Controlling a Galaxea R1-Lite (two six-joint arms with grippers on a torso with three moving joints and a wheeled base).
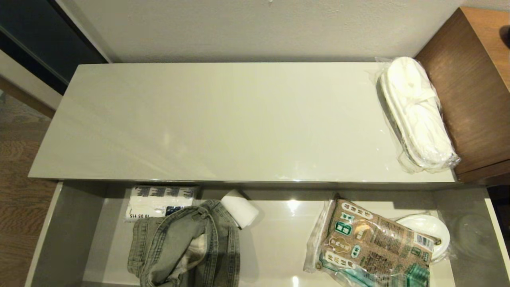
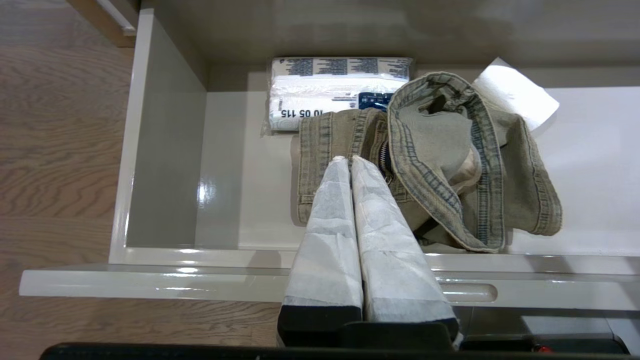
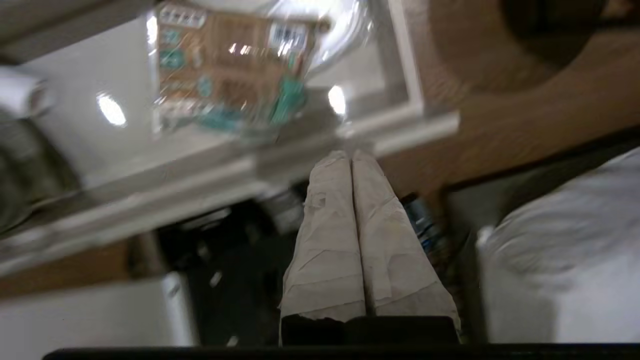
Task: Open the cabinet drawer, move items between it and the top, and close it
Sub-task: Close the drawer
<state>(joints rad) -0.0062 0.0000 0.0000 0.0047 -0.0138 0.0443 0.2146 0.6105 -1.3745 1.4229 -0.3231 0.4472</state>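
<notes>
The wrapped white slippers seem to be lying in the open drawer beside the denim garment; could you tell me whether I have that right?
Not quite. The head view shows the wrapped white slippers lying on the cabinet top, at its right end. The denim garment is indeed in the open drawer.

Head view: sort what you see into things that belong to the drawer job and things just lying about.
Belongs to the job:
- cabinet drawer, open
- top
- denim garment, in the drawer
- white slippers, wrapped, on the top

Just lying about:
- brown printed packet, in the drawer
- white paper roll, in the drawer
- tissue pack, in the drawer
- brown wood-grain desk
</notes>
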